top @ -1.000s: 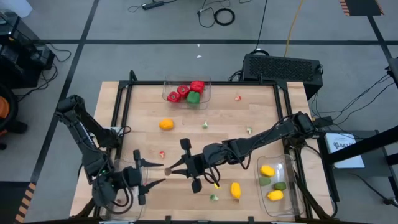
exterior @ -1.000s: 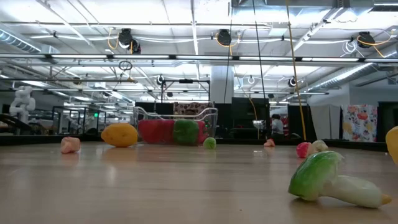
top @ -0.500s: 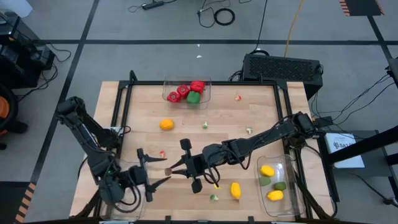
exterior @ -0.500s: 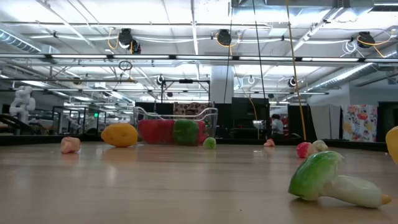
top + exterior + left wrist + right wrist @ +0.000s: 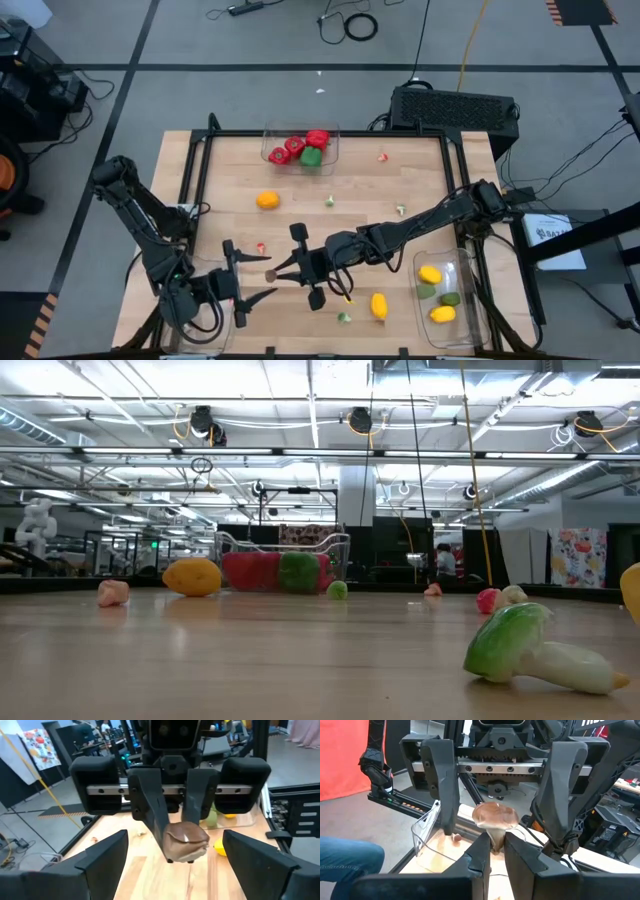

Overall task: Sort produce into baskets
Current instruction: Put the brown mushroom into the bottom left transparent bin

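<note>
The right claw [image 5: 272, 274] grips a brown mushroom [image 5: 270, 274] by its stalk, near the front edge of the surface [image 5: 350, 200] and left of its middle, cap pointing toward the left arm. The left claw [image 5: 250, 280] faces it head-on with its fingers spread wide, one on each side of the cap and not touching it; in the left wrist view the mushroom [image 5: 186, 841] sits squarely between them. My guess is a handover, so the left claw only has to close across the cap, at right angles to the stalk. A clear bin [image 5: 200, 290] sits under the left arm at the front-left corner; I cannot tell what it holds. The bin [image 5: 330, 135] at the back edge holds red peppers [image 5: 295, 146] and a green pepper [image 5: 311, 157]. The bin [image 5: 462, 300] at the front-right corner holds lemons [image 5: 430, 274] and limes [image 5: 450, 298]. An orange [image 5: 267, 200], a lemon [image 5: 379, 305] and small bits lie loose on the surface.
</note>
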Available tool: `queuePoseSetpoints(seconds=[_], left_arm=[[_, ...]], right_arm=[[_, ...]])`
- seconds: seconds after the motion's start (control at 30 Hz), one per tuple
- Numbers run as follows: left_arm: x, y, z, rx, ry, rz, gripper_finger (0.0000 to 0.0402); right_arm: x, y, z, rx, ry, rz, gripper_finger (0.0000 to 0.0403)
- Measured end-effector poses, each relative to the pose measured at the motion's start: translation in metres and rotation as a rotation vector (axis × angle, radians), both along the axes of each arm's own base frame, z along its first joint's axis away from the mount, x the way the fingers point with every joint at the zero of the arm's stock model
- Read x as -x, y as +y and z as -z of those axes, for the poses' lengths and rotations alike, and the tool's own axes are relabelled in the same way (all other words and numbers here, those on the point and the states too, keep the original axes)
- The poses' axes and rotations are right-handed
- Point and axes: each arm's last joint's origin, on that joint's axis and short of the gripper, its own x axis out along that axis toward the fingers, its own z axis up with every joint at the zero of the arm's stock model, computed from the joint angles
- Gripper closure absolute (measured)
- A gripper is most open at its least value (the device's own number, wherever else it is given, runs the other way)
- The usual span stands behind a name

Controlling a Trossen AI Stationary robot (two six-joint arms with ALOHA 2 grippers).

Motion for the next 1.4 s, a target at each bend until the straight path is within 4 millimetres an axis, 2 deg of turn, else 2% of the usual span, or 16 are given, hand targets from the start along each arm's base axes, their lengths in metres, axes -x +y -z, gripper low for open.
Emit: queuePoseSetpoints(seconds=[1.17,1.4], left_arm=[[-0.0016,0.0008,-0.0006,-0.013,0.004,0.009,0.0196],[-0.0016,0.0005,-0.0005,-0.013,0.006,0.017,0.0206]], right_arm=[[0.0000,0.0000,0.0001,0.001,0.001,0.000,0.0355],[0.0000,-0.0001,0.0001,0.001,0.001,0.002,0.0355]])
